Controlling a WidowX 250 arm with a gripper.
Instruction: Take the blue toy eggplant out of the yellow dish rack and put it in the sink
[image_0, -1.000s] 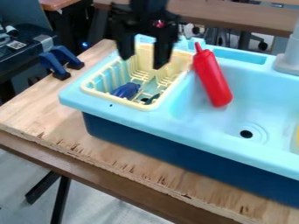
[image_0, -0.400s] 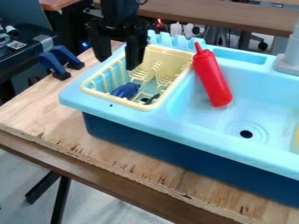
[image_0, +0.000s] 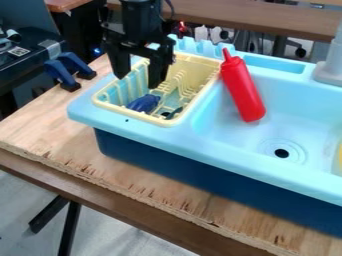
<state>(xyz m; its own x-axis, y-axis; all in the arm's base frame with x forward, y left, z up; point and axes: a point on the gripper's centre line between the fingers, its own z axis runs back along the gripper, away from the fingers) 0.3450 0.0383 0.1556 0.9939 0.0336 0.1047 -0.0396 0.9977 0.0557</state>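
Note:
The black gripper (image_0: 138, 82) hangs over the left part of the yellow dish rack (image_0: 195, 66), its two fingers apart with nothing between them. Just below the fingertips, inside the rack, lies a dark blue object (image_0: 143, 103). Beside it in the rack is a small dark item (image_0: 173, 113). A red squeeze bottle (image_0: 242, 89) leans in the light blue sink (image_0: 230, 145), right of the rack, with its nozzle toward the back edge.
The sink unit stands on a wooden tabletop (image_0: 40, 120). Dark blue clamps (image_0: 69, 71) sit at the table's back left edge. A grey faucet base (image_0: 329, 71) rises at the back right. Something yellow (image_0: 340, 159) shows at the sink's right side.
The gripper has moved left from over the rack's back right, then lower and slightly toward the camera, nearer the dark blue object. The bottle and rack have stayed put.

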